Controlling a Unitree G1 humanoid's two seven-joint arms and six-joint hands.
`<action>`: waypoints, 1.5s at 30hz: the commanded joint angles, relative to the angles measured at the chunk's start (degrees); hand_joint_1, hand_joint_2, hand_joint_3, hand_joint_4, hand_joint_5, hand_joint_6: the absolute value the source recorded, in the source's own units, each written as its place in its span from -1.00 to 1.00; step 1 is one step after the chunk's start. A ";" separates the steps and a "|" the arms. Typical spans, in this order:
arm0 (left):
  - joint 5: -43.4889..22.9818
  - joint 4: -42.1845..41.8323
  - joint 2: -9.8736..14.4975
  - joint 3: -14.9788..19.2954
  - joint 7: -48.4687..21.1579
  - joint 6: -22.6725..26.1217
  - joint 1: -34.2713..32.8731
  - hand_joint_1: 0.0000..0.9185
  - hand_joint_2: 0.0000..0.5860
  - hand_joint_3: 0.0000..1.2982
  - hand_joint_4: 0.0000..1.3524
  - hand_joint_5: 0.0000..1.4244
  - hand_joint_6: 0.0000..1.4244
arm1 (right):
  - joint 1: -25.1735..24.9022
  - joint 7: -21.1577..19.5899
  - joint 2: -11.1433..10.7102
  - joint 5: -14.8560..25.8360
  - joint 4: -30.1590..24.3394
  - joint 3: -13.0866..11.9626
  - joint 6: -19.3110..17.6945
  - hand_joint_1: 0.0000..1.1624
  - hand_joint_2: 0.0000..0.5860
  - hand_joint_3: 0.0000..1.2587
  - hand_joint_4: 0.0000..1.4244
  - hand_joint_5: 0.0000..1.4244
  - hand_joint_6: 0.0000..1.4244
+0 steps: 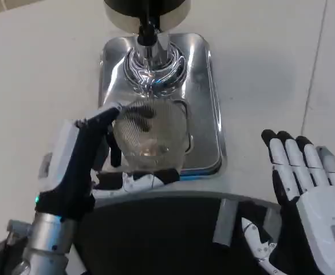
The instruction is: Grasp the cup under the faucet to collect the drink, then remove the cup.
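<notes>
Your left hand (pixel 98 154), at the middle left of the frame, is wrapped around the clear ribbed plastic cup (pixel 147 134), with dark fingers along its near side and another reaching over the upper left of its rim. The cup is held up at the centre of the frame above the shiny steel drip tray (pixel 207 86), just below the chrome faucet (pixel 150 57) of the dispenser at the top centre. You seem to be moving it near the spout; whether drink is flowing you cannot tell. Judge the cup as light, thin-walled and easily crushed, slick when wet, so hold it around the mid-body with modest pressure and keep it upright as it gains weight. Your right hand (pixel 310 189), at the lower right, is released, fingers straight and apart, resting above the white surface (pixel 41 57)
</notes>
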 commanded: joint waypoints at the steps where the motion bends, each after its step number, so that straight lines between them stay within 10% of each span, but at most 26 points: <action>1: 3.78 8.45 2.59 -1.81 5.29 -0.90 -6.18 0.65 -1.00 0.58 0.63 0.69 1.00 | 0.62 1.51 0.85 -1.19 -1.93 0.74 0.90 -0.49 0.89 -1.00 -1.00 -1.00 -1.00; 23: 5.21 34.85 2.95 -9.92 16.61 4.12 -26.51 0.64 -1.00 0.59 0.63 0.69 1.00 | 2.56 4.70 2.49 -3.29 -5.05 1.88 2.15 -0.49 0.89 -1.00 -1.00 -1.00 -1.00; 45: 3.37 39.45 3.96 -11.37 21.37 5.77 -29.07 0.53 -1.00 0.25 0.44 0.66 1.00 | 0.24 5.62 2.88 -1.55 -3.42 0.60 2.67 -0.49 0.89 -1.00 -1.00 -1.00 -1.00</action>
